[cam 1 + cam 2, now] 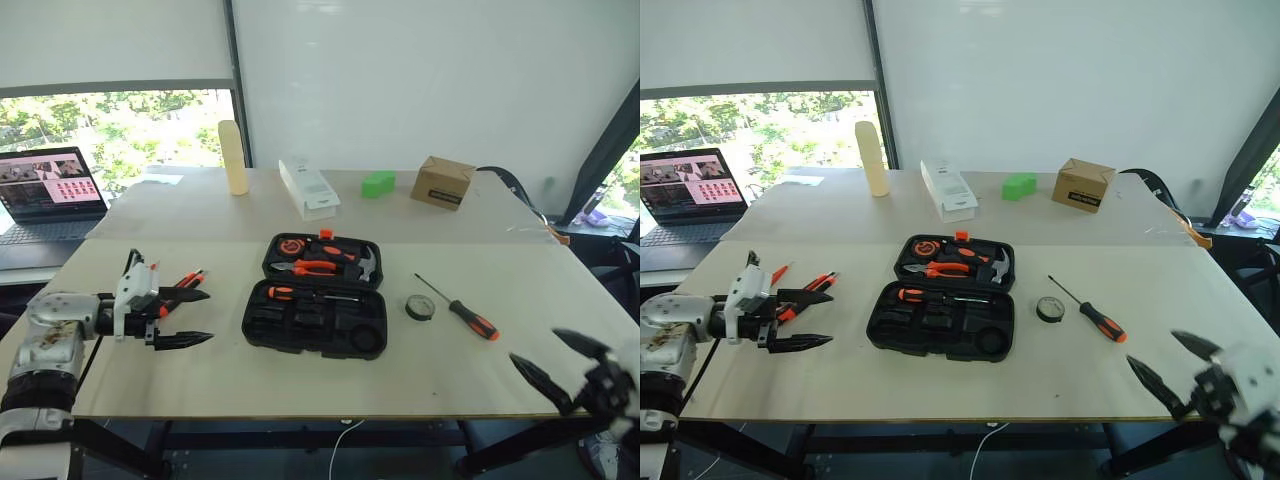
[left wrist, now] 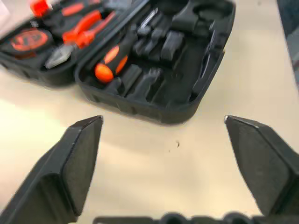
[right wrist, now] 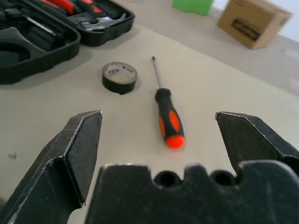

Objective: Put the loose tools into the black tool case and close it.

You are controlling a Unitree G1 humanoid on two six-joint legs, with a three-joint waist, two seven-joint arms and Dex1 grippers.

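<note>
We see the open black moulded plastic tool case mid-tabletop, between the empty, spread left end effector and equally spread right end effector.

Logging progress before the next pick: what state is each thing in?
black tool case: open, lid flat on the table.
screwdriver in the case: seated in a slot.
loose screwdriver: lying on the table.
tape roll: lying flat outside the case.
left claw: open, empty.
right claw: open, empty.
laptop: open, screen lit.
</note>
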